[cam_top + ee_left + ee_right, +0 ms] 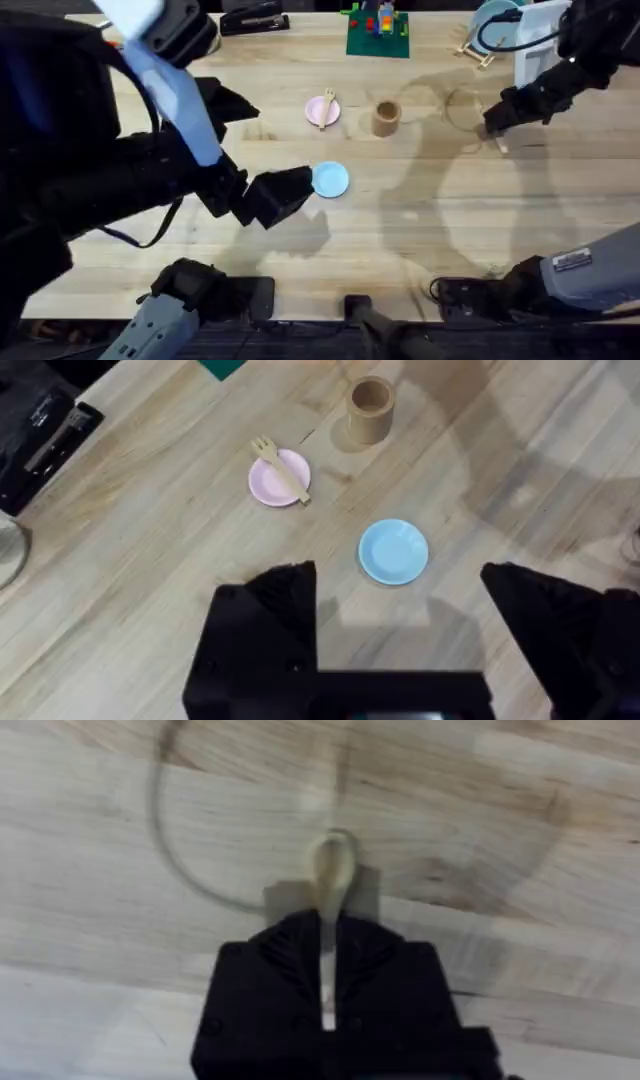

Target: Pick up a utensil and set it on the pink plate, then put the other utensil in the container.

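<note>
From overhead, we see the fork lying on the pink plate, the container just right. Left wrist: our left gripper jaws released. Right wrist: our right gripper jaws clenched on the spoon above the tabletop.

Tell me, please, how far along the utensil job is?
Done: the fork lies across the pink plate. In hand: the right gripper is shut on the spoon, away from the container. Left: placing it inside. The left gripper hangs open.
</note>
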{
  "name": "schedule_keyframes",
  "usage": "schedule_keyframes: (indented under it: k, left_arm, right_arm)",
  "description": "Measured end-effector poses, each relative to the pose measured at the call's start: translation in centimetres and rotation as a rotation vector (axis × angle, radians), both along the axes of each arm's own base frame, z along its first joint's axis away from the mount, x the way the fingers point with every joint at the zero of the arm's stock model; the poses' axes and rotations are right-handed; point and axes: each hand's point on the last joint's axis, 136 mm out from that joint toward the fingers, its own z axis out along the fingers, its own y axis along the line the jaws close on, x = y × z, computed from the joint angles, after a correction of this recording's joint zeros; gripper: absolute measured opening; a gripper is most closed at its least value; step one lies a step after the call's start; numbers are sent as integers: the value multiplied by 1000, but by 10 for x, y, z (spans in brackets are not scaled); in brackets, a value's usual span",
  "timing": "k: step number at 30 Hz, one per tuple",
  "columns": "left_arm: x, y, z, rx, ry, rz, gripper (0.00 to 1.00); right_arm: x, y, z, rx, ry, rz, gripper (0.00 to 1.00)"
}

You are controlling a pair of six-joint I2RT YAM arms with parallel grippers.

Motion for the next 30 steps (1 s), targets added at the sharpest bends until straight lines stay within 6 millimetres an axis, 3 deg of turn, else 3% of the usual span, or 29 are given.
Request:
schedule_keyframes:
  k: [1, 2, 22, 26, 30]
  left_arm:
    - [0, 0, 0, 0, 0, 0, 995]
    - [0, 0, 0, 0, 0, 0, 995]
    - [0, 0, 0, 0, 0, 0, 995]
    - [0, 0, 0, 0, 0, 0, 995]
    - [0, 0, 0, 0, 0, 0, 995]
  right_arm:
    - [0, -1, 0, -3, -1, -2, 56]
    - [1, -1, 1, -4, -2, -1, 43]
    - [-5, -2, 6, -11, 31, -4, 27]
    - [8, -4, 21, -15, -24, 6, 27]
    - [20, 7, 55, 36, -141, 69, 27]
